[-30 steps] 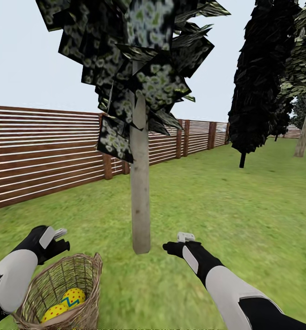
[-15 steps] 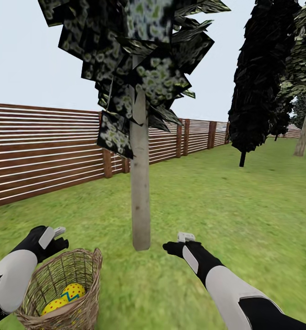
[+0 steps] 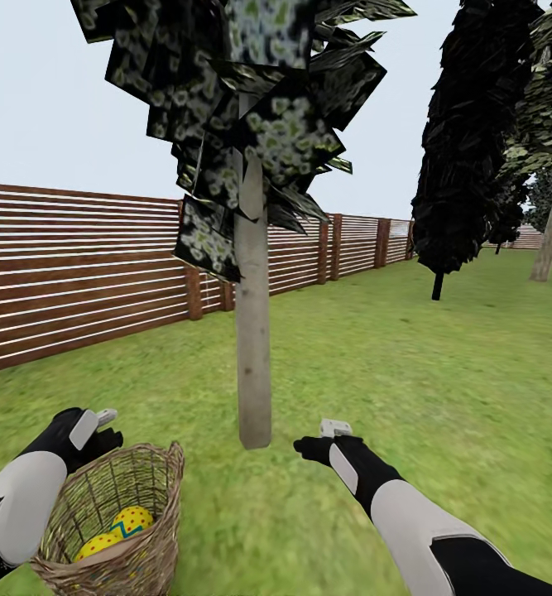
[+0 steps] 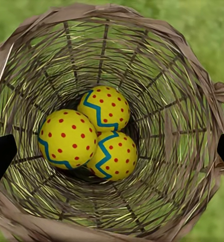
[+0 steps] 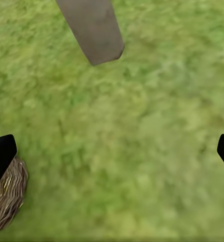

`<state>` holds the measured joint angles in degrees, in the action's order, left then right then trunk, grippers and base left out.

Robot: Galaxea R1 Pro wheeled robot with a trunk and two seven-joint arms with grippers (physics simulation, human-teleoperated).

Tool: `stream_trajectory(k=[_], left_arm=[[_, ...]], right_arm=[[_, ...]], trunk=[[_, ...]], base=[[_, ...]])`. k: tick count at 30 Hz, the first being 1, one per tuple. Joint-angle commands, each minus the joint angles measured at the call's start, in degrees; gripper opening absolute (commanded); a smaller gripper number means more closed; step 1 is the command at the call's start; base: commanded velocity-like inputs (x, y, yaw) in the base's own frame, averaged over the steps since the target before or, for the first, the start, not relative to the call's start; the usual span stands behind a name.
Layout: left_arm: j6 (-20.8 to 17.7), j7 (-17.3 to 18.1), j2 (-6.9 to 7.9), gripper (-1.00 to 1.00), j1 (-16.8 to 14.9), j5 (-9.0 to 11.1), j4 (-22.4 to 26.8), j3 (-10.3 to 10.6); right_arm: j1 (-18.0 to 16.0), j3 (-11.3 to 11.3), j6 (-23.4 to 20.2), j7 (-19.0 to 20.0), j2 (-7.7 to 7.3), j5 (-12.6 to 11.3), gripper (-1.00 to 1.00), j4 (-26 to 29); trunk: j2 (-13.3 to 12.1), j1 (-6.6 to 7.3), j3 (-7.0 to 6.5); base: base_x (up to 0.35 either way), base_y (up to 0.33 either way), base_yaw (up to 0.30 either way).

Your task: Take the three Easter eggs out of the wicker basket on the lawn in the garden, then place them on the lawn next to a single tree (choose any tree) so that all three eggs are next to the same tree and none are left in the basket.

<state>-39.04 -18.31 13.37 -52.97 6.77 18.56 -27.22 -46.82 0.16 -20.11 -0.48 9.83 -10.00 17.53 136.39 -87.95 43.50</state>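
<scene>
Lawn (image 3: 441, 397): short green grass, bounded by a brown slat fence (image 3: 77, 265).

Tree (image 3: 253, 364): pale straight trunk with dark speckled foliage, rooted in the lawn; the landmark here.

Wicker basket (image 3: 156, 484): round, open-weave, upright on the grass just beside the tree's base, on the robot's left of the trunk.

Three Easter eggs (image 4: 89, 136): yellow with red dots and blue zigzags, all in the basket bottom, touching one another.

Left claw (image 3: 102, 426): spread wide, empty, poised above the middle of the basket's opening, looking straight down onto the eggs. Judged the nearer arm for the first pick; the reach runs down the basket's vertical axis.

Right claw (image 3: 329, 434): spread, empty, over bare grass at the tree's base, on the right of the trunk.
</scene>
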Motion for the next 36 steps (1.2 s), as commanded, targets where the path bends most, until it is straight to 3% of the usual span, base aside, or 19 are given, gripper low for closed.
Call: stream_trajectory(k=[1,6,36], left_arm=[[-0.16,-0.46,-0.01,1.00,-0.03,0.61,0.08,-0.08],[-0.16,-0.53,-0.01,1.00,-0.03,0.61,0.08,-0.11],[-0.68,-0.70,-0.02,1.00,-0.03,0.61,0.08,-0.12]], right_arm=[[0.00,0.02,-0.28,-0.05,0.00,-0.38,1.00,0.10],[0.02,0.06,-0.28,-0.05,0.01,-0.38,1.00,0.13],[0.04,0.01,-0.28,-0.05,0.00,-0.33,1.00,0.14]], trunk=[[0.03,0.01,0.07],[2.04,-1.09,0.97],[2.04,-1.09,0.97]], base=[[0.000,0.000,0.000],[0.000,0.000,0.000],[0.000,0.000,0.000]])
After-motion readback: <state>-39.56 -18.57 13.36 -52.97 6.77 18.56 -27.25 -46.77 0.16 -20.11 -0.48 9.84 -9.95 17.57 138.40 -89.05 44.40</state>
